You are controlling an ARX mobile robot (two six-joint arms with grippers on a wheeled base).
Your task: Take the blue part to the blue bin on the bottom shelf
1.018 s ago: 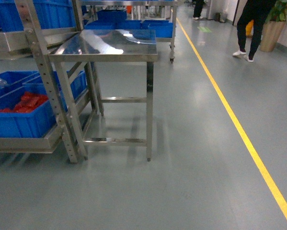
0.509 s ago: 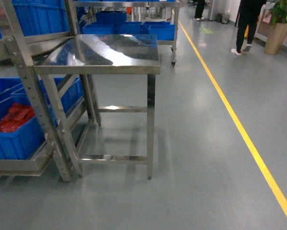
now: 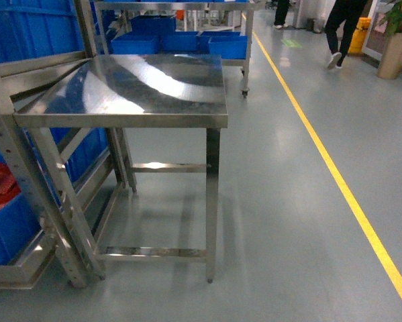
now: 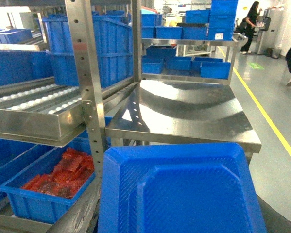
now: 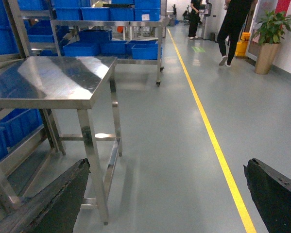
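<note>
The right gripper point(image 5: 164, 194) stands wide open: its dark fingers point(image 5: 53, 199) sit at the lower corners of its wrist view, with only floor between them. Low in the left wrist view a blue part point(image 4: 179, 194) fills the frame. The left fingers show on both sides of it, gripping it.

Behind the part stands a steel table point(image 3: 154, 87), touching a steel rack point(image 4: 84, 87). At the head view's lower left is the bottom shelf point(image 3: 13, 275), bearing a blue crate of red bags point(image 4: 58, 189). The grey floor point(image 3: 288, 221) carries a yellow line point(image 3: 335, 174) toward the upper right, where a person point(image 3: 338, 27) walks.
</note>
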